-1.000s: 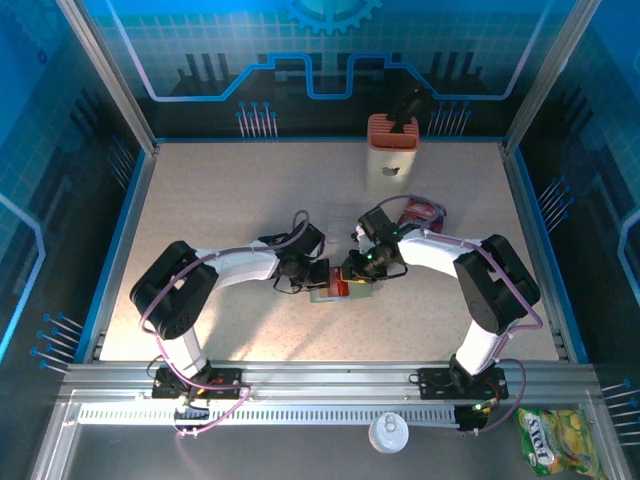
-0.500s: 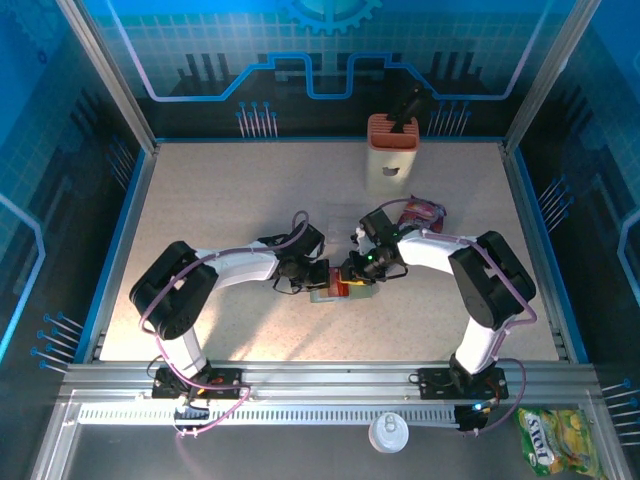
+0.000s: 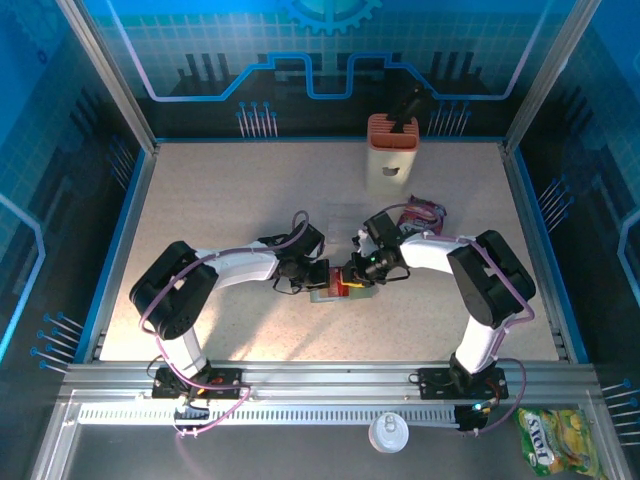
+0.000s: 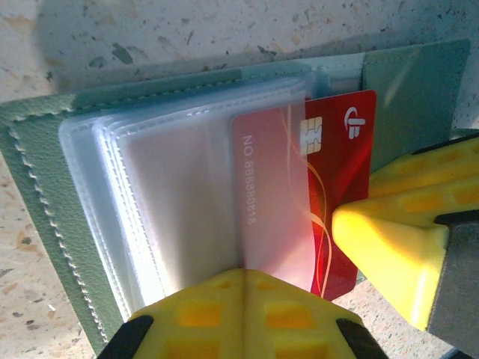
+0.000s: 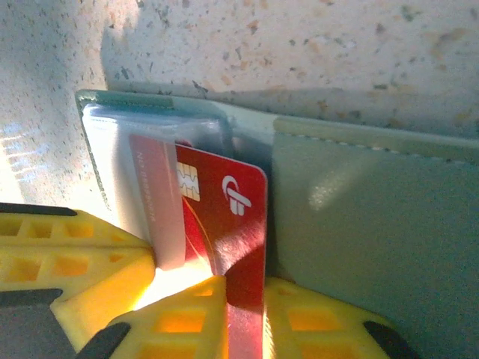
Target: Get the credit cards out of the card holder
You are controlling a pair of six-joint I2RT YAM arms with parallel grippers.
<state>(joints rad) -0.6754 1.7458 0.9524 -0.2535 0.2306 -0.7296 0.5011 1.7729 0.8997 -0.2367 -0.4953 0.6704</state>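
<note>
The holder lies open mid-tabletop, between both arms. The right end effector is closing on the red card. The card sticks partway out of the clear sleeves toward the bare panel, with its long axis along the fold. The left end effector, fingers together, bears on the sleeves; whether it pins or pinches them I cannot tell. Anything else behind the frosted sleeves is unclear.

orange-cream block upright at back | crinkled packet nearby
</note>
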